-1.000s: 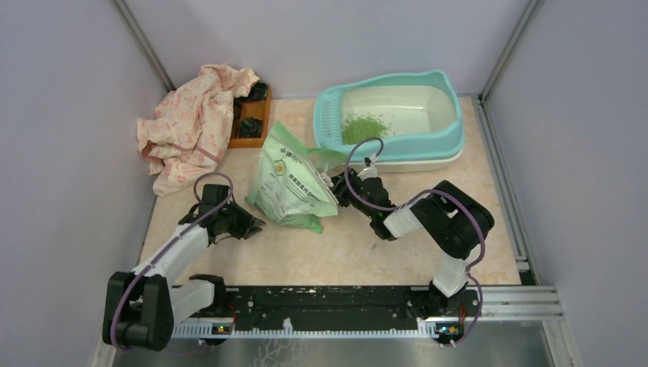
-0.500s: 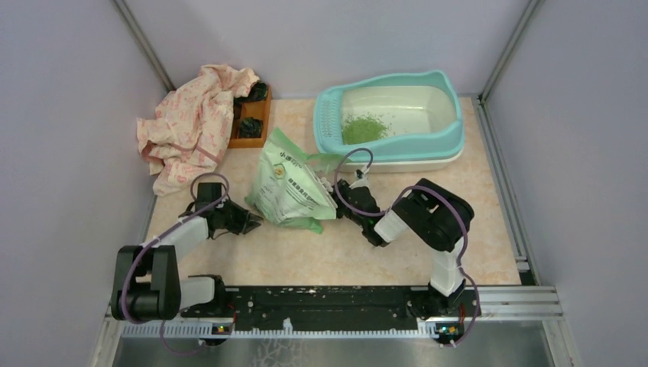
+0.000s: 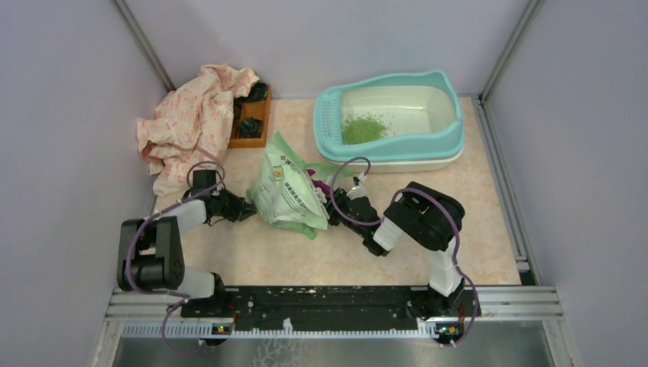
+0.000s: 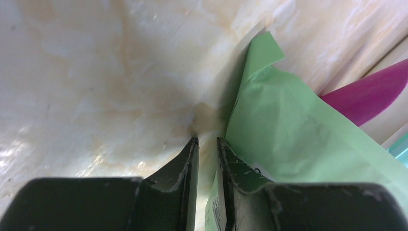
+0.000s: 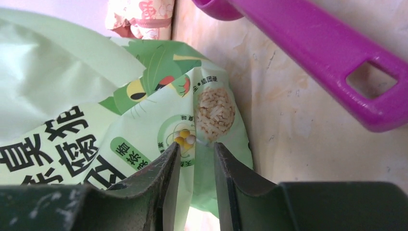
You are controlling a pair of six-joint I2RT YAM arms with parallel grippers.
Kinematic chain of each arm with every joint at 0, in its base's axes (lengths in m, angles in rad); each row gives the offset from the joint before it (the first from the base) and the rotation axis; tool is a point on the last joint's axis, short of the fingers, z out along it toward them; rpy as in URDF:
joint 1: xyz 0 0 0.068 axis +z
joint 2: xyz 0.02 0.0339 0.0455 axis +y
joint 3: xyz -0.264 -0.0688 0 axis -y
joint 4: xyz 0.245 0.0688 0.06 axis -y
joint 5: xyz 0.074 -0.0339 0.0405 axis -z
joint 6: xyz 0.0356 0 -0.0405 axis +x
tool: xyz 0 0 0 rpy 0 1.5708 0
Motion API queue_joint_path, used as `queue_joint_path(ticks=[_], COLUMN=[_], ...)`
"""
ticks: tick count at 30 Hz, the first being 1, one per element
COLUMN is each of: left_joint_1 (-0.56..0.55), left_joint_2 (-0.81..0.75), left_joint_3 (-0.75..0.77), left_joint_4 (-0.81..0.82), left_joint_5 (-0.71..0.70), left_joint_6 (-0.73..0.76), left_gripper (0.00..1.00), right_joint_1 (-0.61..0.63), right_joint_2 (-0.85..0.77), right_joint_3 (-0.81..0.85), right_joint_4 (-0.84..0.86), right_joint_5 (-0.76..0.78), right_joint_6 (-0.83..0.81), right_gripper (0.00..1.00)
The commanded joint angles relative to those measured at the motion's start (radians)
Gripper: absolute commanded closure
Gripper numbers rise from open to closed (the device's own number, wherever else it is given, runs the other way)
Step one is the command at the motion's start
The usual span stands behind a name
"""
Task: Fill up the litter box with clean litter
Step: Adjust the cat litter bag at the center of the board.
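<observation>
The litter box (image 3: 452, 130), teal-rimmed with a cream basin, stands at the back right. A small pile of clean litter (image 3: 362, 128), green granules, lies in it near the perforated ledge. The pale green printed bag (image 3: 284, 195) lies mid-table between both grippers. My left gripper (image 3: 248, 208) is low at the bag's left edge, its jaws (image 4: 207, 140) narrowly apart with the bag's edge (image 4: 288, 130) reaching into the gap. My right gripper (image 3: 330, 205) straddles a fold at the bag's right corner (image 5: 211, 103), jaws (image 5: 196, 144) slightly apart.
A purple scoop (image 5: 327, 53) lies on the table just right of the bag. A pink patterned cloth (image 3: 195, 122) is heaped at the back left, partly over a small wooden tray (image 3: 251, 118) holding dark items. Enclosure walls close in both sides.
Both grippers have come in low against the bag, one at each side. The right jaws have narrowed around the bag's corner. The bag has shifted slightly toward the near left.
</observation>
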Motion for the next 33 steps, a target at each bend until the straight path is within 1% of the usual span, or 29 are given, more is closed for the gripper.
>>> queue_joint_path(ticks=[1, 7, 14, 20, 23, 25, 26, 27, 28, 30, 31, 32, 33], left_joint_1=[0.009, 0.009, 0.007, 0.008, 0.011, 0.019, 0.024, 0.030, 0.035, 0.045, 0.052, 0.059, 0.066], left_joint_2=[0.060, 0.168, 0.247, 0.290, 0.286, 0.269, 0.258, 0.243, 0.224, 0.183, 0.161, 0.139, 0.117], left_joint_3=[0.075, 0.171, 0.296, 0.372, 0.374, 0.369, 0.366, 0.360, 0.355, 0.352, 0.352, 0.353, 0.356], left_joint_4=[0.080, 0.104, 0.096, 0.068, 0.066, 0.063, 0.059, 0.056, 0.054, 0.036, 0.027, 0.018, 0.009], left_joint_5=[0.003, 0.032, 0.061, 0.073, 0.083, 0.107, 0.122, 0.139, 0.151, 0.165, 0.175, 0.180, 0.186], left_joint_6=[0.016, 0.016, 0.036, 0.057, 0.069, 0.085, 0.092, 0.098, 0.107, 0.126, 0.136, 0.144, 0.153], left_gripper=[0.75, 0.78, 0.80, 0.80, 0.80, 0.79, 0.78, 0.75, 0.71, 0.66, 0.65, 0.64, 0.63], right_joint_1=[0.043, 0.077, 0.104, 0.104, 0.097, 0.084, 0.076, 0.067, 0.058, 0.044, 0.037, 0.035, 0.034], right_joint_2=[-0.006, -0.019, -0.004, 0.003, -0.026, -0.057, -0.078, -0.104, -0.135, -0.238, -0.293, -0.357, -0.414], right_joint_3=[-0.020, 0.013, 0.092, 0.148, 0.133, 0.105, 0.087, 0.064, 0.048, 0.029, 0.036, 0.057, 0.082], right_joint_4=[0.101, 0.070, 0.023, -0.018, -0.049, -0.087, -0.107, -0.140, -0.180, -0.315, -0.411, -0.581, -0.723], right_joint_5=[-0.053, -0.061, -0.078, -0.094, -0.094, -0.095, -0.102, -0.124, -0.139, -0.159, -0.165, -0.154, -0.128], right_joint_6=[-0.021, -0.052, -0.077, -0.112, -0.138, -0.159, -0.177, -0.200, -0.229, -0.319, -0.391, -0.496, -0.567], right_gripper=[0.69, 0.69, 0.70, 0.70, 0.70, 0.67, 0.64, 0.58, 0.56, 0.52, 0.51, 0.50, 0.49])
